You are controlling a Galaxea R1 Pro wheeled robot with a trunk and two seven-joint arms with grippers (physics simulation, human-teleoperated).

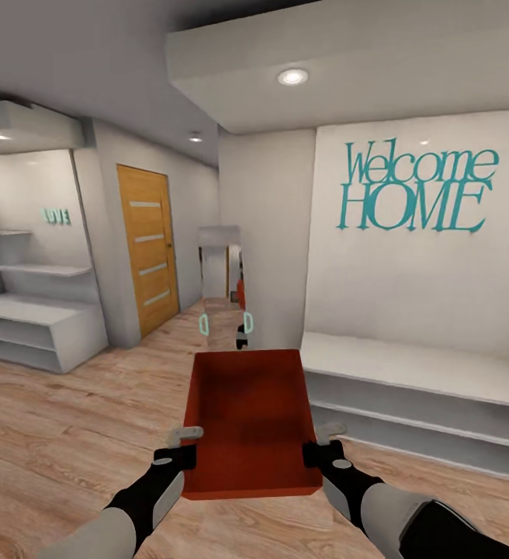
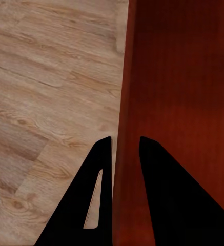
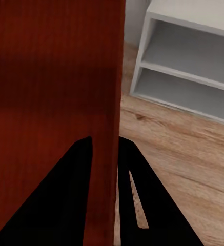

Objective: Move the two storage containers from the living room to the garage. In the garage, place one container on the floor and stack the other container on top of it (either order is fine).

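Container (image 1: 251,423) pinched by left hand (image 1: 183,449), right hand (image 1: 322,442).

Two teal signs face me in the hallway

"Welcome HOME" (image 1: 416,189) stands in large teal letters on the white wall (image 1: 410,287) ahead to my right, "Welcome" in script above "HOME" in capitals, over a low white shelf unit (image 1: 410,388). Far to my left, a small teal "LOVE" (image 1: 56,217) stands on the wall of a white alcove, above its shelves (image 1: 41,269). I can read no other text, label or number.
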